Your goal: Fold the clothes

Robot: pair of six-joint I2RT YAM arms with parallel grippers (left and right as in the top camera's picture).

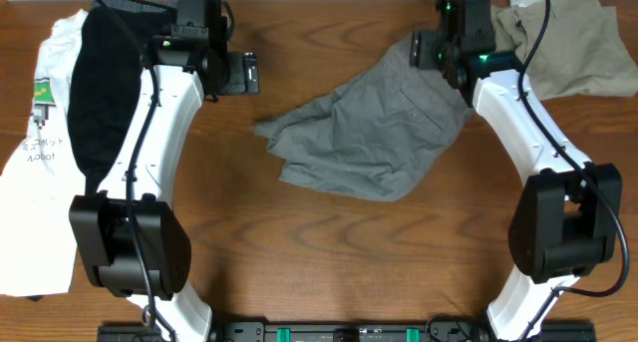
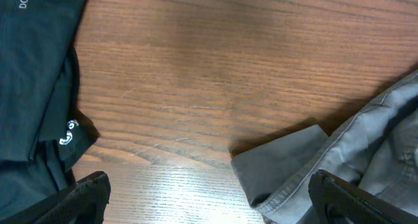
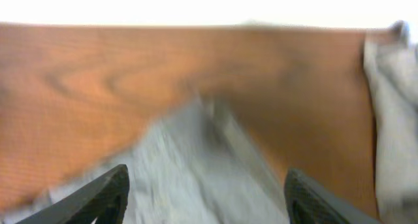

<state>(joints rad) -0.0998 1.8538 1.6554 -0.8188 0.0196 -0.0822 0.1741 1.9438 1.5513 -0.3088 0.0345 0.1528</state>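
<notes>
Grey garment (image 1: pixel 374 133) lies crumpled and spread out between my two sets of jaws, rumpled woven cloth with stitched seams and a flat hem corner (image 2: pixel 277 162) pointing toward the left jaws. The left jaws are spread wide and hold nothing. From the left wrist camera I see one fingertip (image 2: pixel 91 194) over a black garment (image 2: pixel 32 74) with small white lettering, and the other over the grey cloth. The right jaws are also spread apart above the garment's far corner. That view is blurred, so I cannot tell whether the fingers (image 3: pixel 108 191) touch the fabric. Just beyond the right jaws sits a khaki garment (image 1: pixel 573 48). Outside the left jaws, a white printed shirt (image 1: pixel 40 163) lies under the black one on the wood-grain worktop (image 1: pixel 329 252).
</notes>
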